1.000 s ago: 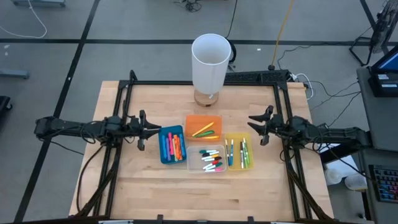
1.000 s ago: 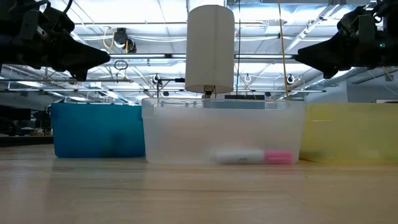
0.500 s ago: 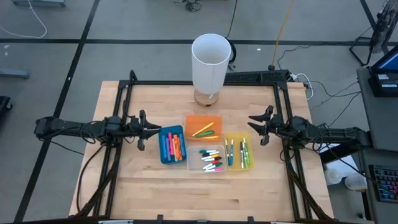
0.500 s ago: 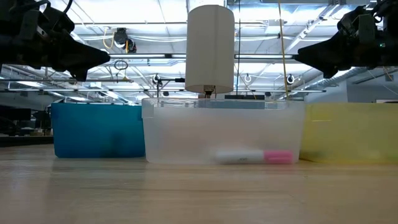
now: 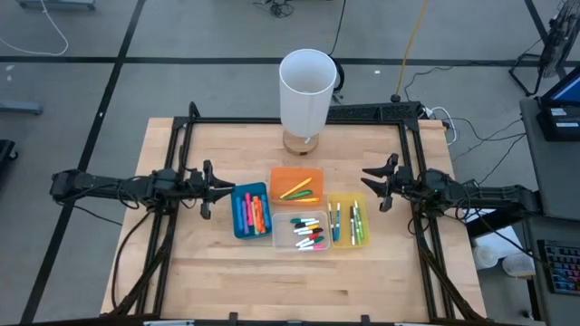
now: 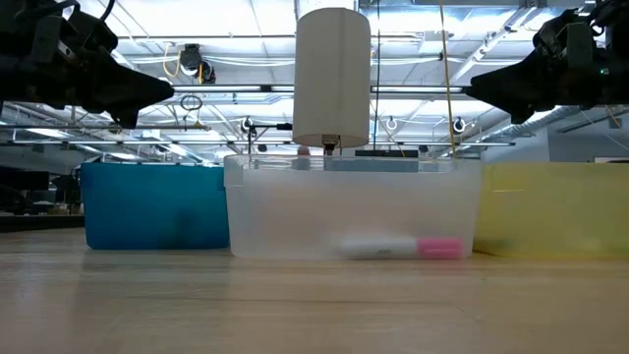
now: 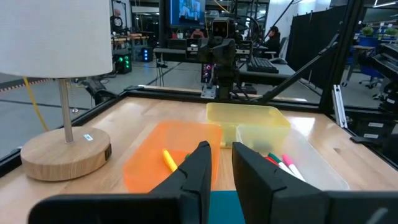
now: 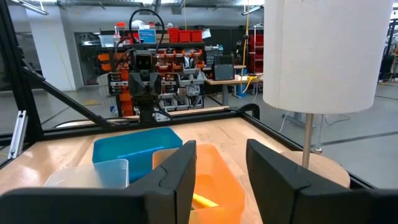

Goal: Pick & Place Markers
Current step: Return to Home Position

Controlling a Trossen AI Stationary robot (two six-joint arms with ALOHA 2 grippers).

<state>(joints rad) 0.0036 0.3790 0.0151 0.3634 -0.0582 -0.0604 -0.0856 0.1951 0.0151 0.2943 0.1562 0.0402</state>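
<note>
Left gripper (image 7: 221,150) barely cracked, right gripper (image 8: 221,149) wider, both empty. Markers (image 5: 309,233) down in the bins (image 5: 283,176), ahead of and below both jaws. Probably light, stiff, slick; best pinched mid-barrel, crosswise.

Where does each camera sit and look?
High: above the table, looking straight down; shows both arms, left gripper and right gripper.
Low: at table height, facing the clear bin and lamp; grippers show up high.
Left wrist: on left arm, facing the right arm over the orange bin; own open fingers show.
Right wrist: on right arm, facing the left arm; own open fingers show.
Both wrist views share the orange bin and lamp.
</note>
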